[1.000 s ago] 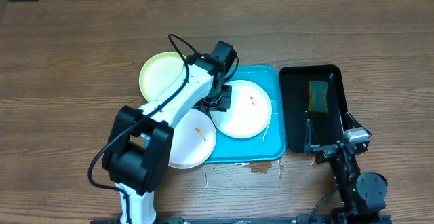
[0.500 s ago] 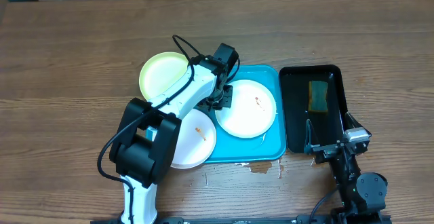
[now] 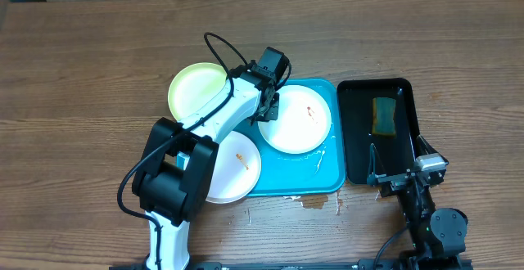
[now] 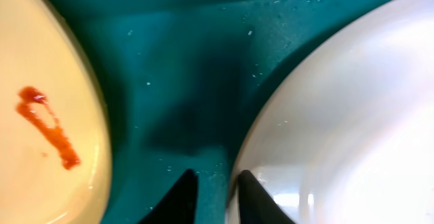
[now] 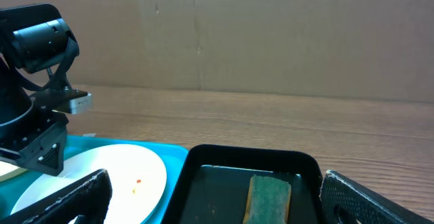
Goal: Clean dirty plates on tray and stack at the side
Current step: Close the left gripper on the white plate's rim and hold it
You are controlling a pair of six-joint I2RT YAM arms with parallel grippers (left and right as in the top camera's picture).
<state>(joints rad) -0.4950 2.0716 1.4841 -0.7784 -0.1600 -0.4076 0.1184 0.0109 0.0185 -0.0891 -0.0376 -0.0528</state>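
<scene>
Fingertips (image 4: 183, 198) of the left gripper (image 4: 215, 198) are held close together with only a slim gap between them. In the left wrist view the rim of a white plate (image 4: 339, 115) is lined up right in that gap, one tip over the plate and the other over the blue tray (image 4: 190, 81). Whether the rim is actually being pinched can't be told from these shots, tbh. From overhead, that plate is seen lying inside the tray around the middle of the frame, with a small orange smear (image 3: 309, 111) right of its centre and the gripper parked at its left edge. A second white plate (image 3: 233, 172), also dabbed with orange, is found to its lower left, in the tray's lower left part with its rim over the near edge. The pale yellow-green plate (image 3: 195, 92) is set on the tray's upper left corner. At the left of the wrist view a cream-looking plate (image 4: 41, 61) with an orange-red squiggle is shown, and which of those two it is can't be called. At lower right, the right gripper (image 5: 215, 178) is seen with its fingers (image 5: 81, 197) spread wide at the near end of the black tray (image 3: 401, 151), and a sponge (image 3: 383, 113) is laid toward the tray's far end.
</scene>
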